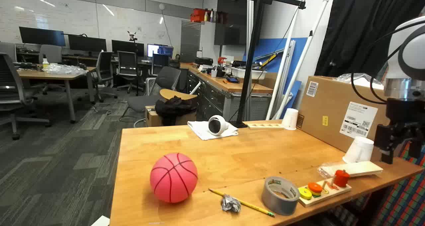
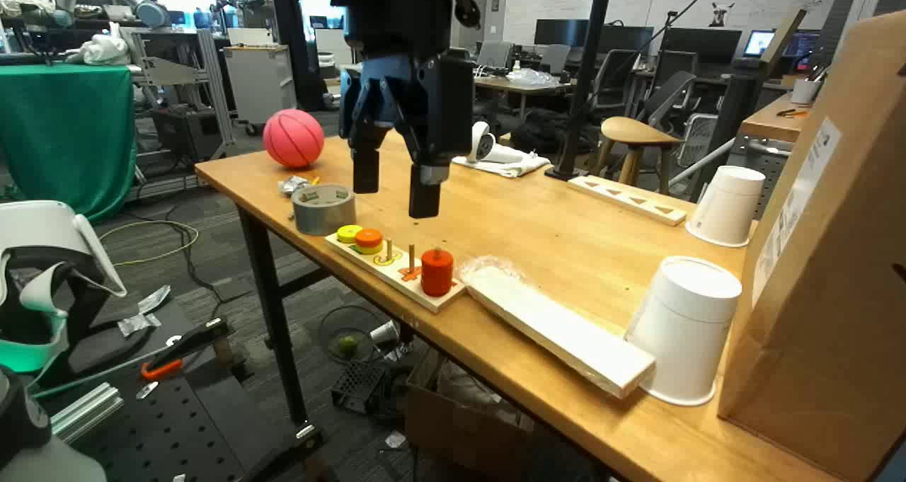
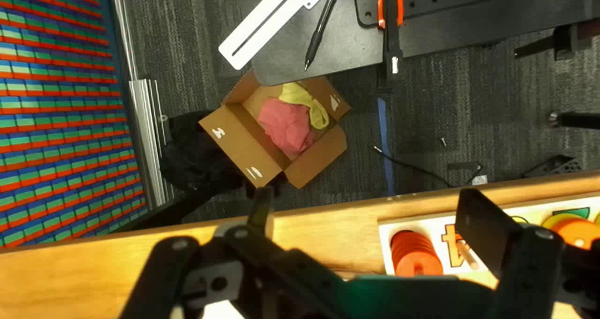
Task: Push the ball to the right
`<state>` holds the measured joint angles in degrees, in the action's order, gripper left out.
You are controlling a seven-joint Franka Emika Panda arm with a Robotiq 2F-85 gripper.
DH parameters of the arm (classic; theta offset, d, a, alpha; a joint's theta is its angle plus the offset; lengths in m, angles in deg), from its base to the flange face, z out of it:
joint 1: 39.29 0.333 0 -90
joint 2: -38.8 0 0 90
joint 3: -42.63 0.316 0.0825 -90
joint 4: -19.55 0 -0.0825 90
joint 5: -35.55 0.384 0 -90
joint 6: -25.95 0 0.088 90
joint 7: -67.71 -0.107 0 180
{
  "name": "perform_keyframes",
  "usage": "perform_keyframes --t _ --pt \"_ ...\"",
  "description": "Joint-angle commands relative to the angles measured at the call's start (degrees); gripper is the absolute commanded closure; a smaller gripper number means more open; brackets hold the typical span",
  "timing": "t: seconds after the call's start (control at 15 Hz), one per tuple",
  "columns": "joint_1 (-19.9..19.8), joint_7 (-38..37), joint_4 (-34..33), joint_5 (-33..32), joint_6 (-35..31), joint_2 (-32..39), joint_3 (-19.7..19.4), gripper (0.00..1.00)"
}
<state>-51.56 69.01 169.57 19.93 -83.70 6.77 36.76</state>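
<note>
1. Ball [image 1: 173, 178], pinkish red with thin dark seam lines, rests on the wooden table [image 1: 252, 153], near the end away from the big cardboard box [image 2: 814, 277], as both exterior views show.
2. Gripper [image 2: 395, 182] hangs higher than the wooden table, well apart from the ball; its jaws stand wide apart.
3. Pencil [image 1: 252, 206] lies between the ball and the grey tape roll [image 1: 282, 202], with crumpled foil [image 1: 230, 203] by it.
4. Peg board [image 2: 388, 272] sits by the tape roll along the table edge: a red ring stack [image 2: 437, 273] at one end, a yellow ring [image 2: 348, 233] and an orange ring [image 2: 368, 237] at the other.
5. Plank [image 2: 559, 326] lies near the red ring stack, beside an upside-down white cup [image 2: 683, 326]; another cup [image 2: 729, 202] stands upside down by the box, near a wooden strip [image 2: 623, 204] with triangular cut-outs.
6. In an exterior view, a white device [image 1: 217, 124] with a dark round face rests on a cloth [image 1: 201, 129].
</note>
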Motion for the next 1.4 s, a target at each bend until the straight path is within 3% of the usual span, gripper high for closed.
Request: perform_keyframes --t 0.0,0.53,0.67,0.87,1.33 --pt "0.64 -0.27 -0.14 -0.27 0.17 -0.03 -0.55 0.0" --pt "0.64 -0.27 -0.23 -0.27 0.17 -0.07 -0.55 0.0" --pt "2.69 -0.44 1.47 0.19 -0.9 -0.96 1.21 0.0" --pt "7.98 -0.71 3.87 2.27 -2.34 -2.44 4.75 0.0" --pt "25.77 1.67 3.82 14.65 -5.01 0.13 14.98 0.0"
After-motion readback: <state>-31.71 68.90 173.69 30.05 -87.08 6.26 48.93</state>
